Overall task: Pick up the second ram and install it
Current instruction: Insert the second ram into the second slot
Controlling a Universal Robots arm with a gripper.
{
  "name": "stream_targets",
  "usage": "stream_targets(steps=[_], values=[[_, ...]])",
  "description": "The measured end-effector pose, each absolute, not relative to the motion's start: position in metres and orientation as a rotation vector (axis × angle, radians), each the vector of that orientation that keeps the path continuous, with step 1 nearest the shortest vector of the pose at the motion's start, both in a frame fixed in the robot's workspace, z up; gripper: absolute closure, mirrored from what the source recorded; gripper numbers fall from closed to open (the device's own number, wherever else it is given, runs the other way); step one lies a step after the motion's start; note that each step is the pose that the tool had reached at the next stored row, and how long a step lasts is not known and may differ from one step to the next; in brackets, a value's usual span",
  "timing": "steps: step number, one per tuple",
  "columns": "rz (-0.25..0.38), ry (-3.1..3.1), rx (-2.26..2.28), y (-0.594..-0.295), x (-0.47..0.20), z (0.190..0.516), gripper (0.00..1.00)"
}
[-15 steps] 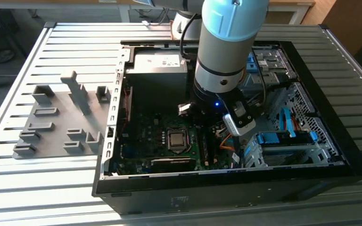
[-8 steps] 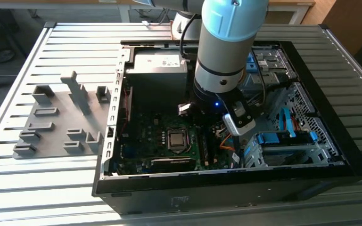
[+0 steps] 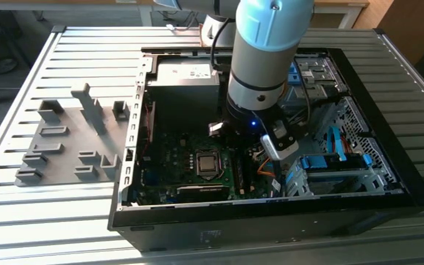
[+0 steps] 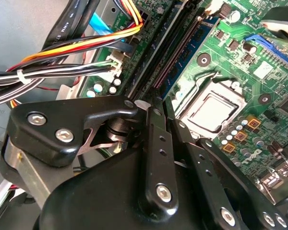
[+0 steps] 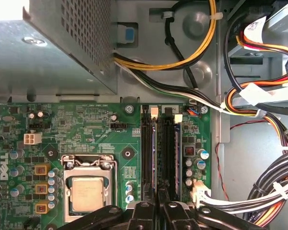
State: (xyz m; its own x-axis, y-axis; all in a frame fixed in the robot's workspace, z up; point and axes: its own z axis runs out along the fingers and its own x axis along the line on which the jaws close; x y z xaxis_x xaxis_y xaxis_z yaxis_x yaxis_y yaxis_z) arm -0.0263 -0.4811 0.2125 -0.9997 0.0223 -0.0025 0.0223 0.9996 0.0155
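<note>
My gripper reaches down inside the open computer case, with its black fingers drawn together over the near end of the black memory slots. It is shut, and nothing shows between the tips. The second ram is a thin blue-green edge standing in the slot on the processor side, in line with the fingertips. It shows as a blue strip beside the slots in the second wrist view. I cannot tell whether the tips touch it. In the exterior view the arm hides only the far end of the slots.
The processor socket lies beside the slots on the green motherboard. The metal power-supply box stands beyond it. Bundled cables crowd the other side. A grey slotted fixture plate lies on the ribbed table.
</note>
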Motion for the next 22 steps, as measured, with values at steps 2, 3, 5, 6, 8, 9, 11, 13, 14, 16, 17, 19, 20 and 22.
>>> stream_targets(steps=[2, 3, 5, 6, 8, 9, 11, 13, 14, 16, 17, 19, 20, 22], values=[[0.024, 3.139, 0.035, -0.4811, -0.0263, 0.2117, 0.86], [0.024, 3.139, 0.035, -0.4811, -0.0263, 0.2112, 0.86], [0.024, 3.139, 0.035, -0.4811, -0.0263, 0.2104, 0.86], [0.024, 3.139, 0.035, -0.4811, -0.0263, 0.2102, 0.86], [0.026, 3.139, 0.035, -0.4811, -0.0263, 0.2101, 0.86], [0.026, 3.139, 0.035, -0.4811, -0.0263, 0.2101, 0.86], [0.027, 3.139, 0.035, -0.4811, -0.0263, 0.2101, 0.86], [0.027, 3.139, 0.035, -0.4812, -0.0264, 0.2096, 0.86], [0.027, 3.139, 0.035, -0.4811, -0.0263, 0.2091, 0.86], [0.026, 3.139, 0.035, -0.4811, -0.0262, 0.2084, 0.86], [0.026, 3.139, 0.035, -0.4811, -0.0262, 0.2083, 0.86], [0.026, 3.139, 0.035, -0.4811, -0.0261, 0.2083, 0.86], [0.026, 3.139, 0.035, -0.4811, -0.0261, 0.2082, 0.86], [0.027, 3.139, 0.035, -0.4811, -0.0261, 0.2082, 0.85]])
